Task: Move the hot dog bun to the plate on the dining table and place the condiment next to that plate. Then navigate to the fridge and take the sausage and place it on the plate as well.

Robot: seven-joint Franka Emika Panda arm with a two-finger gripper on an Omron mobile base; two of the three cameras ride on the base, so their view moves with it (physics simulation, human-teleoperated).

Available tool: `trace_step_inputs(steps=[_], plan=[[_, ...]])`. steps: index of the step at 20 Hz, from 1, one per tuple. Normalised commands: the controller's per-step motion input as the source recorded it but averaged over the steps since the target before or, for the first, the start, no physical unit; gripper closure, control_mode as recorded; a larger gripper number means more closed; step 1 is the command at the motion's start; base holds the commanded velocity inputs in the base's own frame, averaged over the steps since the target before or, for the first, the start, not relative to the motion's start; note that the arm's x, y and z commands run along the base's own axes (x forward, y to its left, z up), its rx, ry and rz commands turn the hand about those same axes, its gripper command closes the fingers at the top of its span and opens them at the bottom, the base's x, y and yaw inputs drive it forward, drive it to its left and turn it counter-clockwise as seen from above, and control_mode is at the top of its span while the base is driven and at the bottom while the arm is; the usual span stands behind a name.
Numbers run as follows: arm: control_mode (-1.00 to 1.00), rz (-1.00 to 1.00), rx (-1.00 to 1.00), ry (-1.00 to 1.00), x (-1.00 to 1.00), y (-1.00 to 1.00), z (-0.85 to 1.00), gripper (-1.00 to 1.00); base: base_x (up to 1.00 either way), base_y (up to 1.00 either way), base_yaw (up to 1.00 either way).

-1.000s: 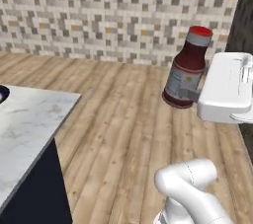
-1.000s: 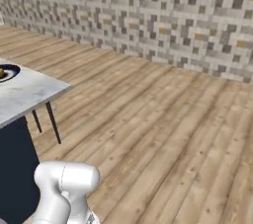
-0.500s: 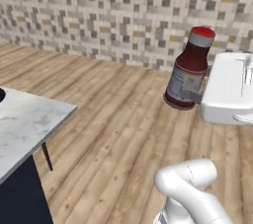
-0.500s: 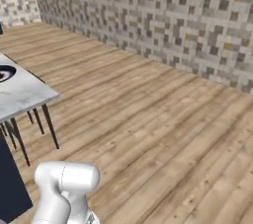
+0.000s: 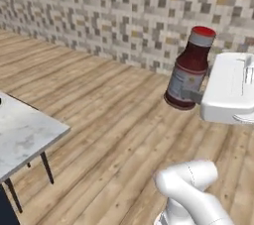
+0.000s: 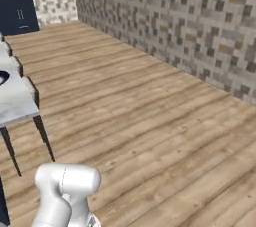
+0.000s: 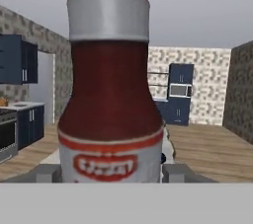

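The condiment is a dark red sauce bottle (image 5: 189,68) with a red cap and a white label. It hangs upright in the air, and my gripper (image 5: 187,93) is shut on its lower body, with the white hand to its right. In the hand view the bottle (image 7: 109,94) stands very close, between the two grey fingertips (image 7: 48,172). The dining table's marble corner (image 5: 27,132) lies low at the left, well apart from the bottle. In the right base view a dark round rim, perhaps the plate (image 6: 2,77), peeks in on the table (image 6: 17,102) at the left edge.
A mosaic stone wall (image 5: 114,16) runs behind, with wooden floor (image 6: 150,116) between it and the table. The table's thin dark legs (image 6: 44,138) stand close to my base. Dark blue cabinets (image 6: 17,11) sit far left. Past the bottle, the hand view shows a stove (image 7: 7,136) and more cabinets (image 7: 180,94).
The whole picture has shifted in both base views, so the base is moving: the table has slid left and down, the wall has swung. The bottle stays in my gripper.
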Motion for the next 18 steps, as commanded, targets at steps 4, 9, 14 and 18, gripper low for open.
trace_step_inputs(steps=[4, 9, 14, 18], plan=[[1.0, 0.0, 0.0, 0.0, 0.0, 0.0, 0.0, 1.0, 0.89, 0.0, 0.6], [1.0, 0.0, 0.0, 0.0, 0.0, 0.0, 0.0, 1.0, 0.8, 0.0, 0.63], [1.0, 0.0, 0.0, 0.0, 0.0, 0.0, 0.0, 1.0, 0.7, 0.0, 0.6], [1.0, 0.0, 0.0, 0.0, 0.0, 0.0, 0.0, 1.0, 0.79, 0.0, 0.47]])
